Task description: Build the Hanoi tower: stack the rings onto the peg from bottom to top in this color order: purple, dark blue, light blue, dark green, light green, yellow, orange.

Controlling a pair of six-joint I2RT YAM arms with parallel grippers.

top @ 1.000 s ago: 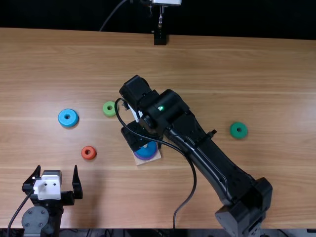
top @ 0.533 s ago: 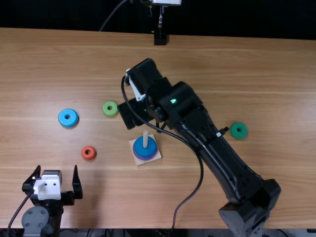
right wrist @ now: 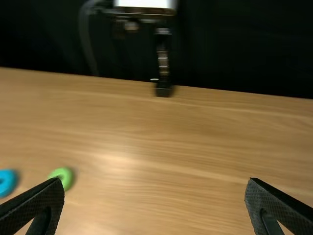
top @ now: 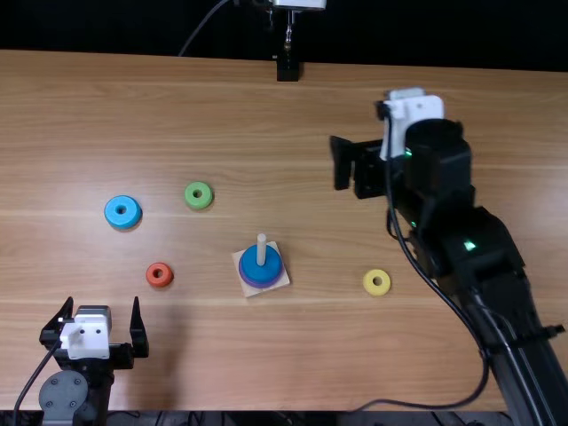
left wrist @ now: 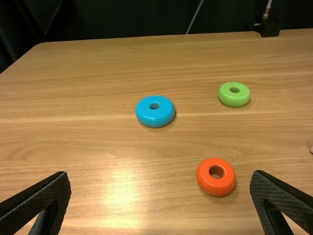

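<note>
Nearest me, the left gripper (top: 100,306) stands with its flat fingers apart. Smooth, rounded yellow (top: 376,290) and orange (top: 160,282) rings lie hole-up. Between them, a pale peg (top: 261,249) stands upright through dark blue (top: 250,265) over purple (top: 259,286). Beyond, the right gripper (top: 355,164) is spread too.
</note>
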